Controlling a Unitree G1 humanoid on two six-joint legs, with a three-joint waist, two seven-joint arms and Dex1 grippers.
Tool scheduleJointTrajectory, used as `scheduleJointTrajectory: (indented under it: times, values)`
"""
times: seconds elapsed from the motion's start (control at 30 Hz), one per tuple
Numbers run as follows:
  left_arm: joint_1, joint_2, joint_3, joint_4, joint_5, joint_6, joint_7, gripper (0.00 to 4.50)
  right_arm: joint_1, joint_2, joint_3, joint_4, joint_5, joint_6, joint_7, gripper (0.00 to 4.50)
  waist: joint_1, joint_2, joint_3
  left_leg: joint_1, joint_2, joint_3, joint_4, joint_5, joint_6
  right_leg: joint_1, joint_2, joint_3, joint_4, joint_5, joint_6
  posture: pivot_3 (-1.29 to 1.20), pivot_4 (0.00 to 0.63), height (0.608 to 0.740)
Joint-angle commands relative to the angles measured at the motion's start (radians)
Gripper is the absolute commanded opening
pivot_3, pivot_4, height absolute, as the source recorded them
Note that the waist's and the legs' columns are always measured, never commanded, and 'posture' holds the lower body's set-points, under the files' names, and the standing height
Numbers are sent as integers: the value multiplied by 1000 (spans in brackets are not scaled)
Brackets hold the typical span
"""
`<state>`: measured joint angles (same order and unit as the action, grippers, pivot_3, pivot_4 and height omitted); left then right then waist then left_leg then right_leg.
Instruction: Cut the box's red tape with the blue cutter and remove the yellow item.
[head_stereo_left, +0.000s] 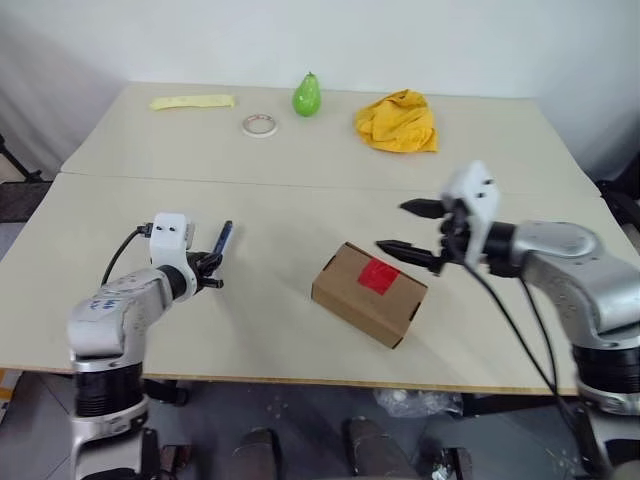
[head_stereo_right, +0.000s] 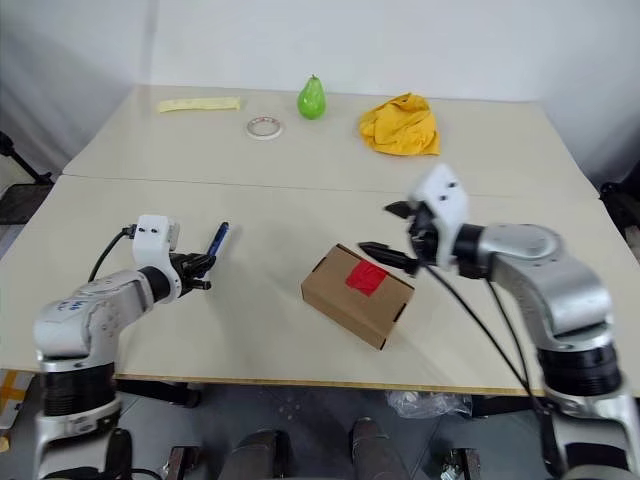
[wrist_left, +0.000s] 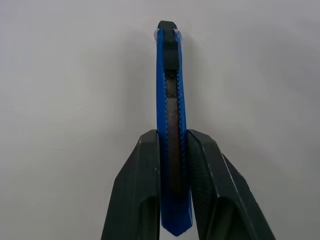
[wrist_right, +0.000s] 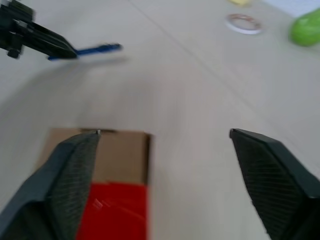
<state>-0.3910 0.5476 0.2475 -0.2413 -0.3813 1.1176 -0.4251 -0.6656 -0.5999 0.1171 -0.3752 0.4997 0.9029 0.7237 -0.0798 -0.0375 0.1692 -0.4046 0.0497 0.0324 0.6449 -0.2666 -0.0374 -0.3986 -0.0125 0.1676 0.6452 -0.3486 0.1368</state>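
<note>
The left tool (head_stereo_left: 212, 268) pinches the blue cutter (head_stereo_left: 224, 240) above the bench (head_stereo_left: 250, 340), well left of the box (head_stereo_left: 368, 294), whose red tape (head_stereo_left: 378, 275) looks uncut, while the right tool (head_stereo_left: 410, 230) hovers spread just beside the box, so steadying and slicing seem next.

far edge: we see a pale yellow flat strip (head_stereo_left: 192, 101), white tape roll (head_stereo_left: 259, 124), green pear (head_stereo_left: 306, 95)
far right: crumpled yellow cloth (head_stereo_left: 398, 122)

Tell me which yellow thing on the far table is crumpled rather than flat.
The yellow cloth, bunched in a heap right of the green pear; the pale yellow strip lies flat at far left.
</note>
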Motion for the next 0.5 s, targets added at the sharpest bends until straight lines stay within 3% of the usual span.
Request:
scheduleJointTrajectory:
  times: [0.03,0.33,0.5]
  values:
    - [43,74,-38,-68,-66,-73,-162,454,-80,54,108,-37,-27,73,-49,2898,-3,0,0,0,1,-1,-1,0,0,-1,-1,-2,0,-1,-1,0,150,740]
    - [169,304,-150,-76,-30,-196,-343,454,-246,248,298,110,-123,116,-102,6,-8,1,1,-3,0,6,-2,-3,2,-15,-31,-42,9,-3,-5,0,150,740]
    - [241,368,-152,-92,-5,-256,-357,454,-291,334,404,196,-158,150,-88,6,-7,1,1,-2,1,5,-2,-4,2,-15,-37,-59,11,-4,-9,0,150,740]
